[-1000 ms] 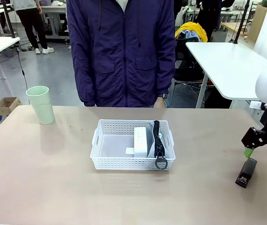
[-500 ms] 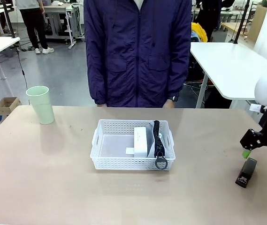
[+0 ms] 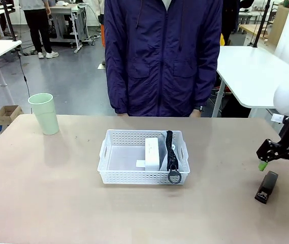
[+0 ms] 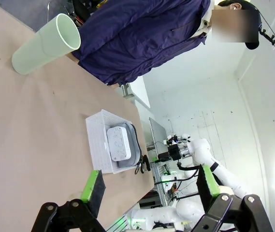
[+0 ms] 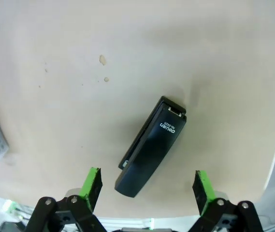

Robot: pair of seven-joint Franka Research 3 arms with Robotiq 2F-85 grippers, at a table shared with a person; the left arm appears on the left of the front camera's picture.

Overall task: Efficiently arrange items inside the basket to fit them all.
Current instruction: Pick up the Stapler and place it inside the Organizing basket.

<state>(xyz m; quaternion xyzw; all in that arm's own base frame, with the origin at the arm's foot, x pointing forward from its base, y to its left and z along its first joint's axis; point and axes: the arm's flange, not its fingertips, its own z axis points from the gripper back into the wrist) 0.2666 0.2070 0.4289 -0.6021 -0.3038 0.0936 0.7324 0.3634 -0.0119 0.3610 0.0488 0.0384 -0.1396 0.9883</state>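
Since the earlier frame the person [image 3: 164, 56] in the dark blue jacket is standing further toward the robot's right along the far edge, and the right gripper [image 3: 279, 170] is sitting slightly further toward the table's middle. The stapler and the basket contents are lying where they were.

The white basket [image 3: 134, 177] is sitting at mid-table [image 3: 58, 203], long side facing the robot. Inside, the small white box [image 3: 152, 152] is standing on edge right of centre. The grey zip pouch [image 3: 165, 152] is standing on edge just beside it on the right, pressing against the basket's right end wall, with its black zipper facing up and the ring hanging over the near rim. The basket's left half is showing bare floor. The left wrist view is showing the same basket [image 4: 96, 135] from a low angle, with the box [image 4: 119, 147] and the pouch [image 4: 136, 150] side by side.

The pale green cup [image 3: 44, 113] is standing upright near the far left corner, well apart from the basket, mouth up. Whether anything is in it, I cannot tell.

The black stapler [image 3: 267, 187] is lying flat near the table's right edge, outside the basket. The right gripper [image 5: 148, 183] is hovering over it with jaws spread wide. The stapler [image 5: 151, 145] is lying tilted between the green pads [image 5: 93, 181], touching neither.

The left gripper [image 4: 149, 186] is hanging above the left side of the table, jaws wide apart and holding nothing.
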